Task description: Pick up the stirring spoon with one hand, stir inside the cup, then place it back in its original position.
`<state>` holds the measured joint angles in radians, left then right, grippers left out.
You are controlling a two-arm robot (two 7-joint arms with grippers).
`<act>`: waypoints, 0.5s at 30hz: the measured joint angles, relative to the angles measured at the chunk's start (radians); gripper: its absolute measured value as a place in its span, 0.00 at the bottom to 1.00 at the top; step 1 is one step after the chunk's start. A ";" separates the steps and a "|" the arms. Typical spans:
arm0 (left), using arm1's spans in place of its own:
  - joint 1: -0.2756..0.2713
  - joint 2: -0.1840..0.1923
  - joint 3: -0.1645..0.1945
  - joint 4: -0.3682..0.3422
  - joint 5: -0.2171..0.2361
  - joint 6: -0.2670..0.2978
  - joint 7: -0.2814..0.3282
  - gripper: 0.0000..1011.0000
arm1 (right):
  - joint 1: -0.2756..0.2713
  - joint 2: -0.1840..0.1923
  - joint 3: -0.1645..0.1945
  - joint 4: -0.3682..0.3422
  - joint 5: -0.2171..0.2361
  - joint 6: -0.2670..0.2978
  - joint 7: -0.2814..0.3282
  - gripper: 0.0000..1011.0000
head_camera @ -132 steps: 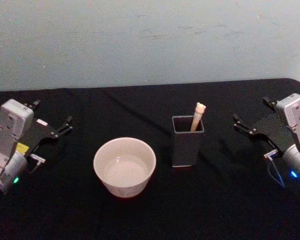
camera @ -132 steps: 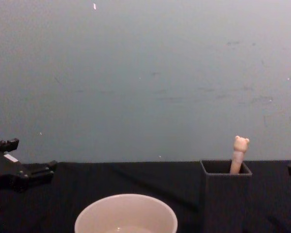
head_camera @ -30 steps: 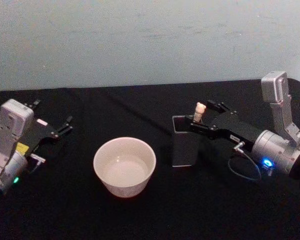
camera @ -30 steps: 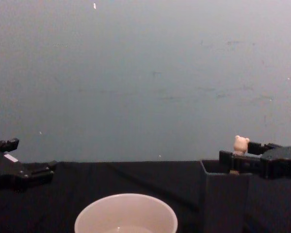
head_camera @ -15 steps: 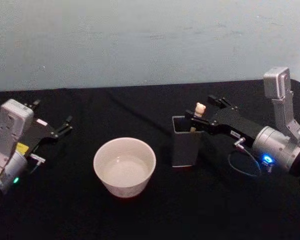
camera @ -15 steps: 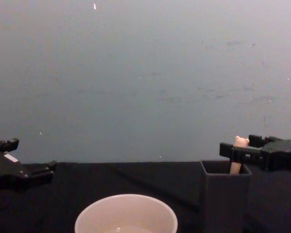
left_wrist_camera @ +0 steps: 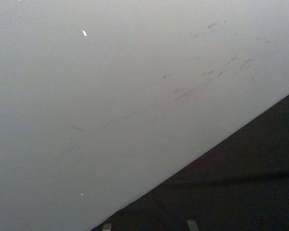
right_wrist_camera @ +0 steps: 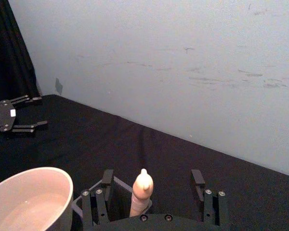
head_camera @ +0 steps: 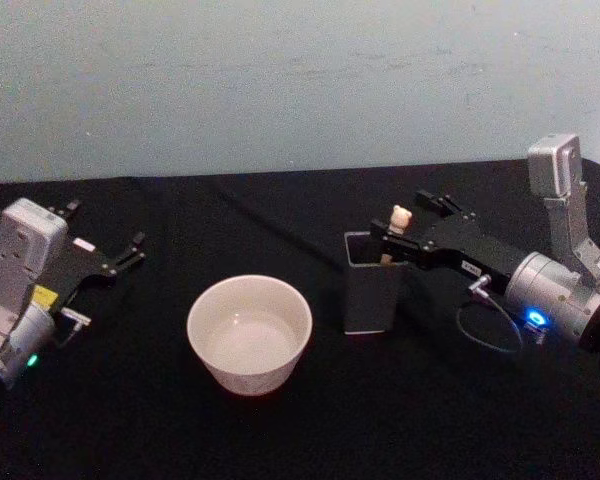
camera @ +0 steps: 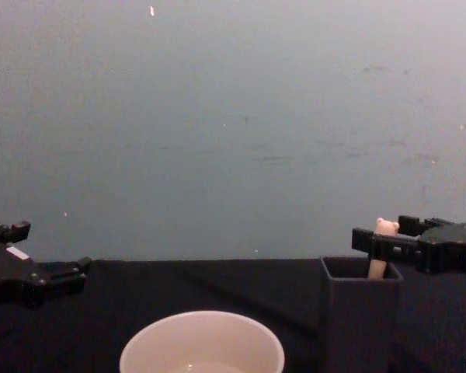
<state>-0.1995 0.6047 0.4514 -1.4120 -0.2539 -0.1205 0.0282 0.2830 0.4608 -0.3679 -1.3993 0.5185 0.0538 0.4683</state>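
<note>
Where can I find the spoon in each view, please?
Head view: spoon right of centre, standing in the holder, between the right tool's fingers.
Chest view: spoon at lower right, bear head above the holder rim.
Right wrist view: spoon between the tool's open fingers, close to the camera.
Left wrist view: wall and black cloth.
Shared landmark: the cup beside the holder.

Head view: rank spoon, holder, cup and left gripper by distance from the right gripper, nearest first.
1. stirring spoon, inside the open right gripper.
2. holder, just below, with the spoon standing in it.
3. cup, left of the holder.
4. left gripper, parked at far left.
</note>
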 joint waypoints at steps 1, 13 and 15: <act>0.000 0.000 0.000 0.000 0.000 0.000 0.000 0.99 | 0.000 0.000 0.000 0.000 0.000 0.000 0.000 0.99; 0.000 0.000 0.000 0.000 0.000 0.000 0.000 0.99 | -0.001 0.000 0.000 0.000 0.000 -0.001 -0.001 0.83; 0.000 0.000 0.000 0.000 0.000 0.000 0.000 0.99 | -0.001 0.000 0.000 0.000 0.000 -0.001 -0.001 0.79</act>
<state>-0.1995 0.6047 0.4514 -1.4120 -0.2539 -0.1205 0.0283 0.2820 0.4608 -0.3679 -1.3998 0.5185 0.0526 0.4670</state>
